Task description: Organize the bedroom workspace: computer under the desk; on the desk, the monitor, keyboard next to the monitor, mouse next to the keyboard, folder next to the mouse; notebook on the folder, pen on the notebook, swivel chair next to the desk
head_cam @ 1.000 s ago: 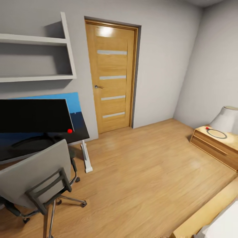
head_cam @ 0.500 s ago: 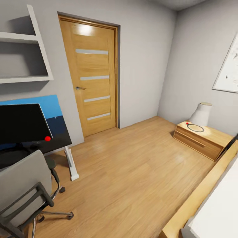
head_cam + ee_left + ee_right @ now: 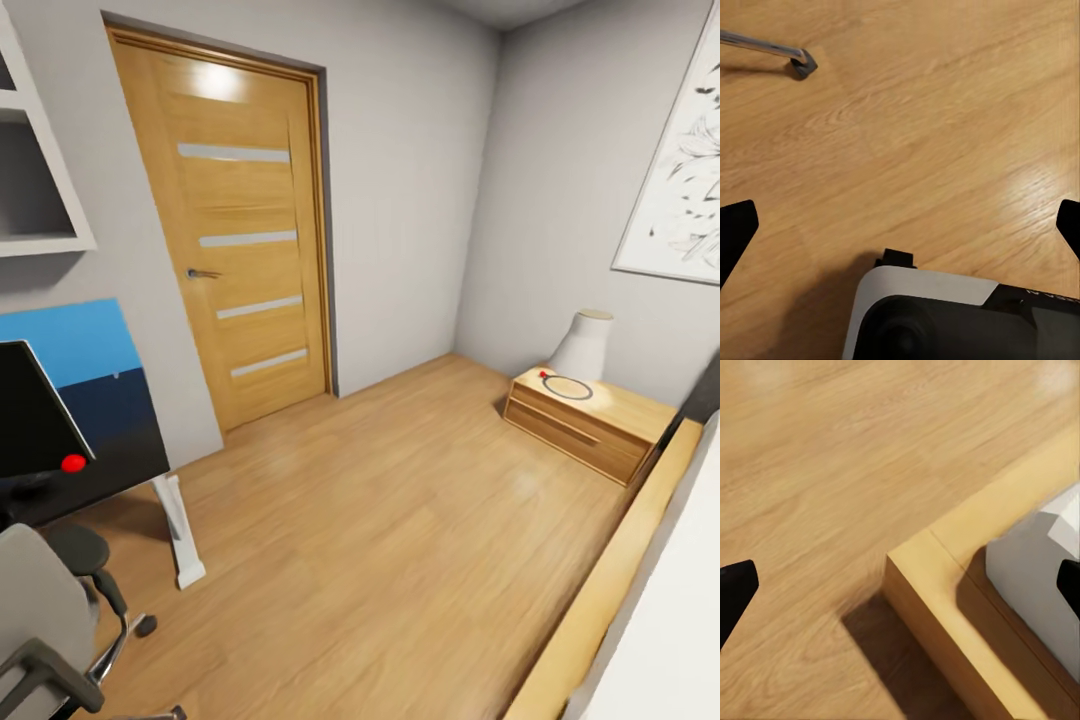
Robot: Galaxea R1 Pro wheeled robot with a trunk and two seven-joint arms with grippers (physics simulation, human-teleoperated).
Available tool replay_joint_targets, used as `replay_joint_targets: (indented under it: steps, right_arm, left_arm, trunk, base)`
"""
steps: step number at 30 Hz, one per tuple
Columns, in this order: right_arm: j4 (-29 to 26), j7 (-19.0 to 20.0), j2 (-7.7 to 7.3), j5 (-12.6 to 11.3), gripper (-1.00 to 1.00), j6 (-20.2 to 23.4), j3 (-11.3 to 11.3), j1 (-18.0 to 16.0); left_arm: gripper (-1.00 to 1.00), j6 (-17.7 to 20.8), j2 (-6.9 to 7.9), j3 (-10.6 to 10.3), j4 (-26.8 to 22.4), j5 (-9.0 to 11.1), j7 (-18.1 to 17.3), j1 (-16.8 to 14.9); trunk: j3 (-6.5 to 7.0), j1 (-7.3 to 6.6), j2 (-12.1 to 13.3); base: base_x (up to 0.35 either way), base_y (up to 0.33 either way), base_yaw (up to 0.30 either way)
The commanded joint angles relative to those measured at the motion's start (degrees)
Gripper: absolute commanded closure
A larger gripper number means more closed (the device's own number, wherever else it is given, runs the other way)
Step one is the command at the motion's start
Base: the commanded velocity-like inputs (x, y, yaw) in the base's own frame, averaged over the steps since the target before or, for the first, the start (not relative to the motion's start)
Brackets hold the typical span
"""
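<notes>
Across the head view runs the bedroom's wood plank floor [image 3: 400, 540], bounded by grey walls, with a wooden door [image 3: 235, 260] with frosted strips and a handle set in the far wall. Beneath the left tool [image 3: 900, 221], whose two black fingertips [image 3: 735, 229] stand wide apart at opposite edges of its wrist view and hold nothing, lies bare floor, and well beyond the tips a chrome leg of the swivel chair [image 3: 772, 51] ends in a dark caster. Beneath the right tool [image 3: 900, 585], likewise spread wide and empty with a black fingertip [image 3: 733, 589] at each edge, the floor meets the corner of a light wooden bed frame [image 3: 945, 607] carrying a white mattress [image 3: 1035, 577]; that frame also runs along the right of the head view [image 3: 600, 610]. Off on the left-tool side of the head view stands the tabletop [image 3: 110, 475], black, on a white pedestal leg [image 3: 180, 540], with a blue panel [image 3: 70, 345] against the wall behind it. On the tabletop stands the monitor [image 3: 25, 420], partly cut off by the picture's edge, its red dot [image 3: 73, 463] at the lower corner. Just in front of the tabletop sits the swivel chair [image 3: 40, 620], grey back and black armrest showing. A white wall shelf [image 3: 40, 190] hangs above. On the right-tool side, a low wooden nightstand [image 3: 580, 420] bears a white lamp [image 3: 582, 345] and a ring-shaped object with a red spot [image 3: 565, 383], under a framed floral print [image 3: 680, 190].
</notes>
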Motion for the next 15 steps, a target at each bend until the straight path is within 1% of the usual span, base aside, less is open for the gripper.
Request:
replay_joint_targets:
  steps: [1,10,15]
  right_arm:
    - [0.1,0.0,0.0,0.1,-1.0,-0.2,-0.2,0.0]
    - [0.1,0.0,-0.07,0.1,-1.0,-0.2,-0.2,0.0]
    - [0.1,0.0,-0.04,0.1,-1.0,-0.2,-0.2,0.0]
  left_arm:
    - [-1.0,-0.1,0.0,0.0,0.0,0.2,0.0,0.0]
    - [-1.0,-0.1,0.01,0.0,0.0,0.2,0.0,0.0]
    - [-1.0,-0.1,0.01,0.0,0.0,0.2,0.0,0.0]
  trunk:
    - [-0.06,0.04,0.0]
    - [-0.06,0.04,0.0]
    - [-0.06,0.04,0.0]
  base:
    - [0.33,0.0,-0.013]
    - [0.331,0.002,-0.003]
    - [0.332,0.064,0.0]
